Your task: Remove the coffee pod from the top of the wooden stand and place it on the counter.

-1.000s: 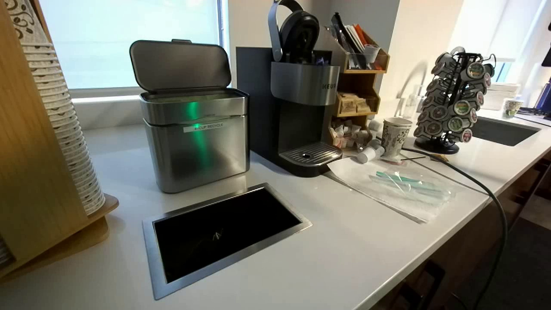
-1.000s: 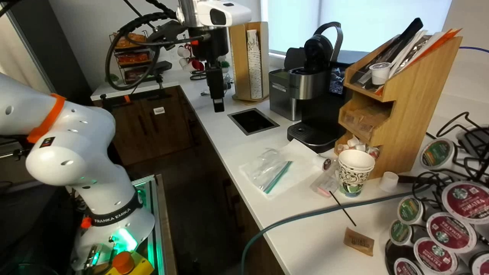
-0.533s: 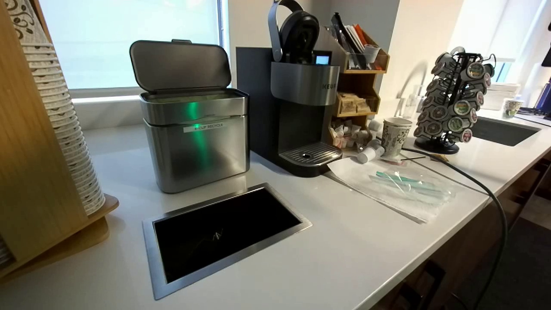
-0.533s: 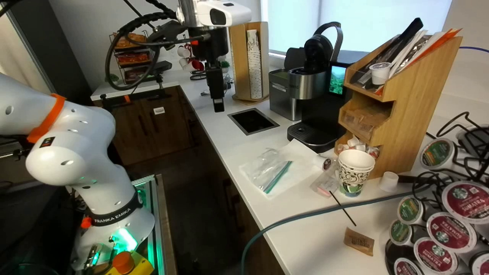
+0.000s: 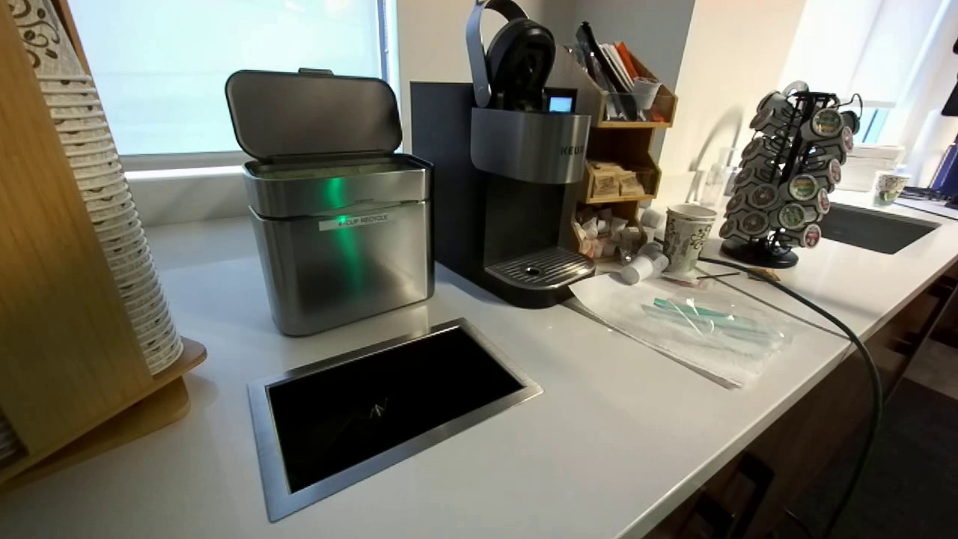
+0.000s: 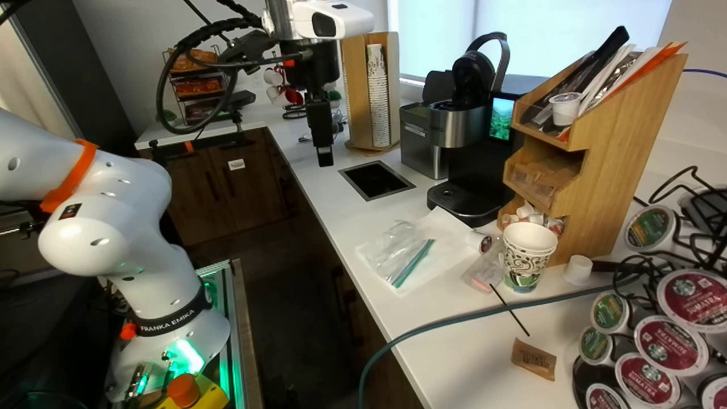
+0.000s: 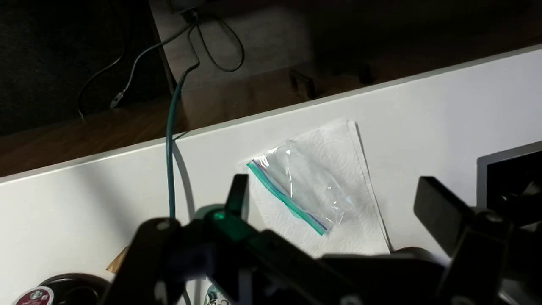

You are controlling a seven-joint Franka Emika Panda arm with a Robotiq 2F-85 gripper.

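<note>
Awaiting grasp: coffee pod (image 6: 565, 108), in the top tier of the wooden stand (image 6: 619, 159), near its front lip, roughly upright.
End effector (image 7: 336, 201): fingers (image 7: 440, 212) spread wide, grasping nothing, well apart from the stand, out beyond its open front.
Approach: probably inward through the stand's front, fingers straddling the pod's upright axis.
Counter (image 5: 614, 419): under the stand; set-down not yet done.

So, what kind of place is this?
It looks like a coffee corner, maybe in an office: there's a coffee maker, a black rack of coffee pods, and a tall stack of paper cups.
</note>
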